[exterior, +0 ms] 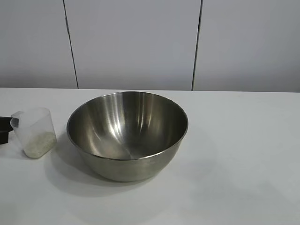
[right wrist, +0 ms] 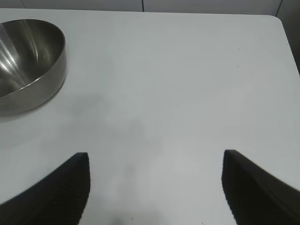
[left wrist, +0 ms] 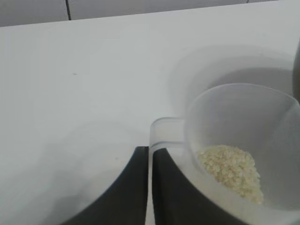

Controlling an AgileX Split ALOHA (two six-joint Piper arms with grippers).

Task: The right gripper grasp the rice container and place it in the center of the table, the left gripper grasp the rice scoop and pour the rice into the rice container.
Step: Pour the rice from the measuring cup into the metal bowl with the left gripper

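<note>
The rice container (exterior: pixel 127 135), a wide shiny steel bowl, stands empty in the middle of the white table (exterior: pixel 243 154). Left of it is the rice scoop (exterior: pixel 33 132), a clear plastic cup with a small heap of rice (exterior: pixel 41 143) at its bottom. My left gripper (exterior: pixel 5 129) pokes in at the left edge, shut on the scoop's tab handle (left wrist: pixel 164 133); in the left wrist view the gripper (left wrist: pixel 150 152) pinches that tab, with the rice (left wrist: pixel 232 171) lying inside the cup. My right gripper (right wrist: pixel 154 161) is open over bare table, well away from the bowl (right wrist: pixel 28 65). It is outside the exterior view.
A pale panelled wall (exterior: pixel 136 42) runs behind the table's far edge. The table's rounded corner (right wrist: pixel 279 21) shows in the right wrist view. Bare tabletop lies to the right of the bowl and in front of it.
</note>
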